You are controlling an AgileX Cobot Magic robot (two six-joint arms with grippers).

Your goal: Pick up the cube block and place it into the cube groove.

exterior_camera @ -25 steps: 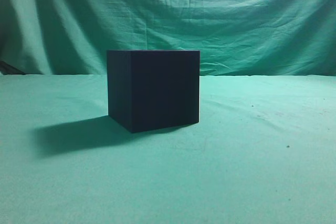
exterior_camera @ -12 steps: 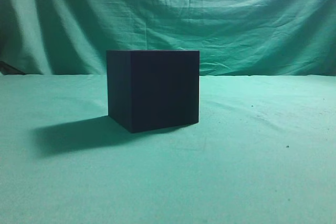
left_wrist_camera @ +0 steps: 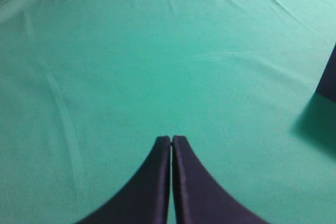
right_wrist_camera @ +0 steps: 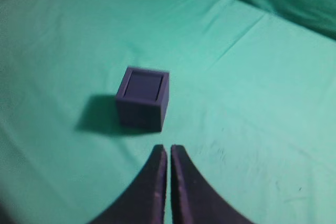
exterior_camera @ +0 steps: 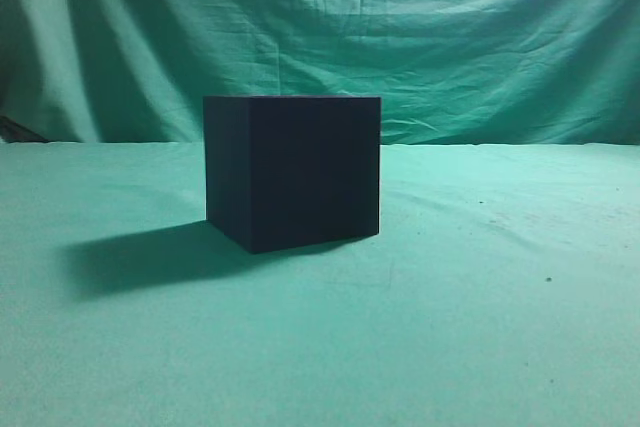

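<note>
A: Exterior?
B: The groove [exterior_camera: 292, 172] stands upright on the cloth [exterior_camera: 450, 327], one vertical edge turned toward the camera.
A: Left wrist?
B: Left gripper [left_wrist_camera: 171, 140] closed, empty; a dark corner sits at the right edge.
A: Right wrist?
B: Right gripper [right_wrist_camera: 168, 150] closed, empty. The block [right_wrist_camera: 144, 86] fills the groove's opening, flat, no long axis.

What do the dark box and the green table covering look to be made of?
The box: rigid with a matte, near-black finish, sharp edges and no shine; possibly foam, wood or plastic, hard to tell. The table covering: soft woven cloth, shown by its creases and folds.
</note>
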